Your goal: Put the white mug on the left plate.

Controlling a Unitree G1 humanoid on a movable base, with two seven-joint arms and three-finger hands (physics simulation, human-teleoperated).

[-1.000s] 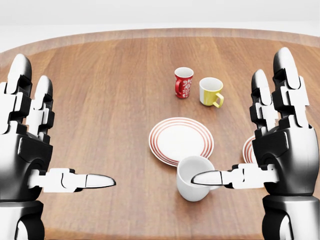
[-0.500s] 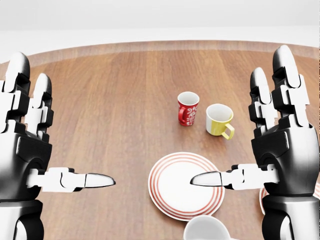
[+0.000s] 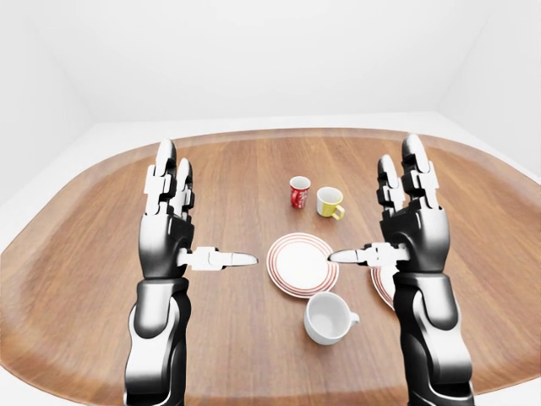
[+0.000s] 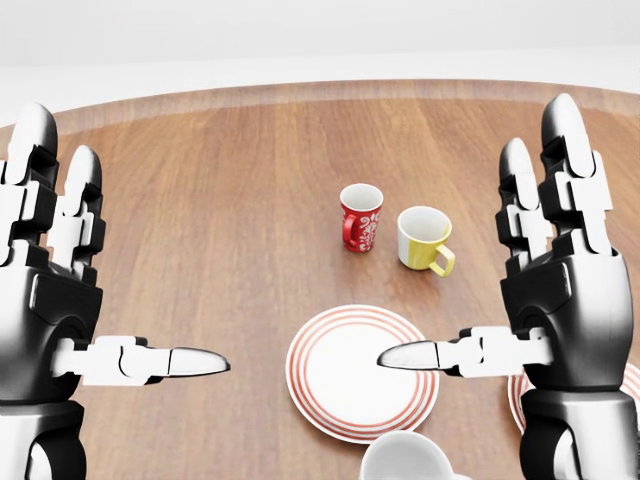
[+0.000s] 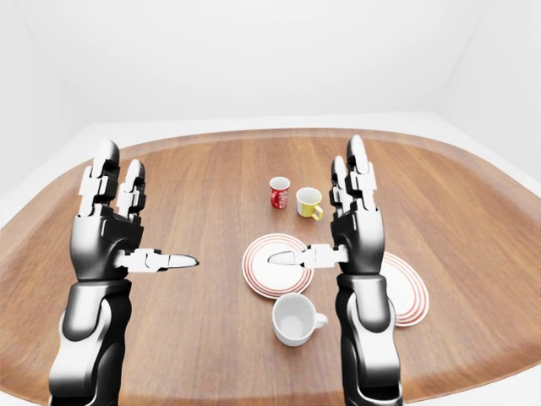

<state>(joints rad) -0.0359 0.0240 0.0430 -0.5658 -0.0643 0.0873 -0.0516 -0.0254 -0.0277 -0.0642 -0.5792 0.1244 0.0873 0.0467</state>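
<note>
both hands raised above the tabletop (image 3: 101, 254), palms facing each other, fingers straight up, thumbs stretched inward, nothing held: left hand (image 3: 169, 224) and right hand (image 3: 406, 224) are both open and well clear of every object. the white mug (image 3: 328, 317) stands upright near the tabletop's near edge, just below the left plate (image 3: 300, 264) in the left-eye view, apart from it as far as i can judge, with its handle pointing toward the right plate (image 5: 404, 288). that second plate lies partly behind the right forearm. risks, as judgement: the handle side is the one facing the right hand, so a sideways grasp may push on the handle and spin or tip the mug before the fingers close; glossy glazed walls and three hard fingers suggest a slip if the grip lands high on the rim. the right forearm hangs over the right plate, so lowering it could nudge that plate. the two plates look identical, so a mix-up in the target is possible. red patterned mug (image 4: 360, 216) and yellow mug (image 4: 424, 238) sit further up, well apart from the work area. materials: smooth wood-grain oval top with a raised rim; shiny ceramic cylinders; shallow round plates, white with red concentric rings.
</note>
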